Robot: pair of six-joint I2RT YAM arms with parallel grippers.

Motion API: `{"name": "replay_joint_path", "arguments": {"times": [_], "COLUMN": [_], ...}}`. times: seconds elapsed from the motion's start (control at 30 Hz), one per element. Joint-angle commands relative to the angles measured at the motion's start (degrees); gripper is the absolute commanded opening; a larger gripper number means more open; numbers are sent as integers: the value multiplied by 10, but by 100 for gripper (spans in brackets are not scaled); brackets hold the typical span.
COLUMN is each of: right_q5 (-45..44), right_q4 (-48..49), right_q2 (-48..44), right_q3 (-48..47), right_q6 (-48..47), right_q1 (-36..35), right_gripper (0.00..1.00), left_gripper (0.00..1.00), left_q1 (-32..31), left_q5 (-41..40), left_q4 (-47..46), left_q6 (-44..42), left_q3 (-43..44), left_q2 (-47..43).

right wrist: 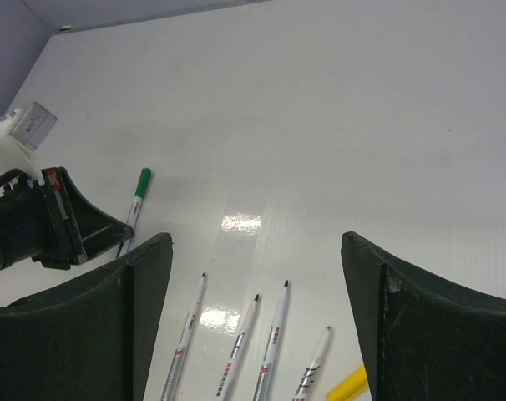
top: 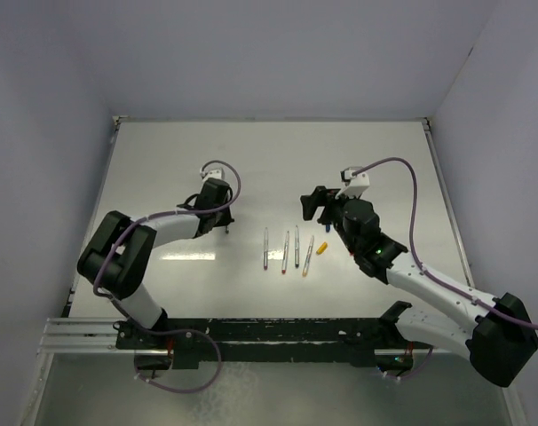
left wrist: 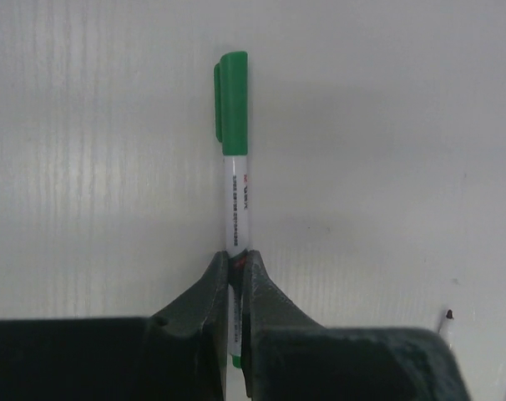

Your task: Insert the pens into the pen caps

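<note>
My left gripper (left wrist: pixel 235 271) is shut on a silver-white pen (left wrist: pixel 236 200) that wears the green cap (left wrist: pixel 233 104) and lies along the table. This capped pen also shows in the right wrist view (right wrist: pixel 136 200). Several uncapped pens (top: pixel 286 251) lie side by side mid-table, also seen in the right wrist view (right wrist: pixel 274 342). A yellow-orange cap (top: pixel 322 248) lies just right of them, and a small blue cap (top: pixel 327 229) lies above it. My right gripper (right wrist: pixel 255 242) is wide open and empty, hovering just behind the pen row (top: pixel 315 206). The magenta and red caps are not visible.
The white table (top: pixel 251 160) has a raised rim at the back and sides, with purple-grey walls around it. A black rail (top: pixel 251 330) runs along the near edge by the arm bases. The left gripper (right wrist: pixel 61 225) sits left of the pen row.
</note>
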State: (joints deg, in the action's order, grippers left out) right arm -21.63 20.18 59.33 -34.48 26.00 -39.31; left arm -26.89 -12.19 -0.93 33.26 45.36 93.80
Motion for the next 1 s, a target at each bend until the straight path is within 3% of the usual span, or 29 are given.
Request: {"name": "replay_joint_path", "arguments": {"times": [0.0,0.17,0.33,0.47,0.73,0.97], "right_q5": [-21,-14,-9,-7,-10,-66], "right_q4": [4,1,1,5,6,-10], "right_q2": [-14,-9,-5,-4,-10,-27], "right_q3": [11,17,19,20,23,32], "right_q6": [16,22,23,26,26,39], "right_q1": [3,4,3,3,4,5], "right_gripper": [82,82,81,81,81,81], "left_gripper": [8,13,28,34,46,48], "left_q1": [8,13,14,14,14,-17], "left_q5": [25,33,32,26,-7,-29], "left_q4": [7,20,31,39,64,78], "left_q6": [-23,-23,-18,-18,-23,-32], "left_q3": [45,72,86,93,96,65], "left_q2": [42,81,91,84,20,-78]}}
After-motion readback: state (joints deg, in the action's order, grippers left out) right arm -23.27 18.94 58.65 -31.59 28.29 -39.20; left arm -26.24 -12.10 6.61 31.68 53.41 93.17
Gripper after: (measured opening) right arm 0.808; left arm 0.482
